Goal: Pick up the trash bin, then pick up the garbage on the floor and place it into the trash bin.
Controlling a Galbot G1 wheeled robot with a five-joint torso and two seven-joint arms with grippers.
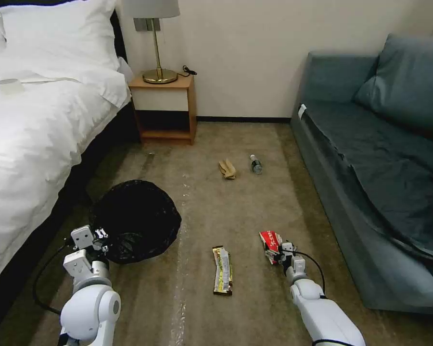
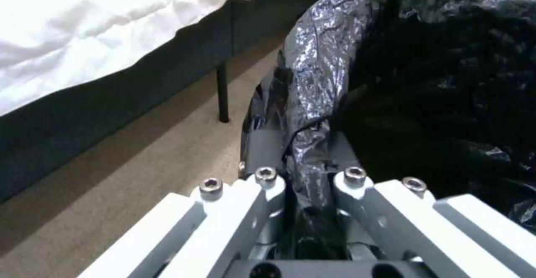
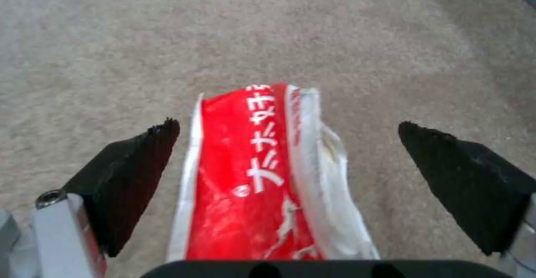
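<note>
The trash bin point(image 1: 134, 218), lined with a crinkly black bag, sits by the bed at the left. My left gripper point(image 1: 99, 236) is shut on its near rim; the left wrist view shows the bag-covered rim point(image 2: 313, 102) pinched between the jaws of the left gripper point(image 2: 299, 152). My right gripper point(image 1: 280, 251) is low over the red snack packet point(image 1: 270, 241). It is open, and the packet point(image 3: 251, 177) lies between its black pads point(image 3: 134, 177). A gold-brown bar wrapper point(image 1: 222, 270) lies on the carpet between the arms. Farther off lie crumpled tan paper point(image 1: 227, 169) and a small clear bottle point(image 1: 256, 164).
A white bed point(image 1: 29, 125) runs along the left, with its dark frame and leg point(image 2: 222, 93) close to the bin. A grey sofa point(image 1: 370, 182) lines the right. A wooden nightstand point(image 1: 164, 108) with a lamp stands at the back wall. Open carpet lies between.
</note>
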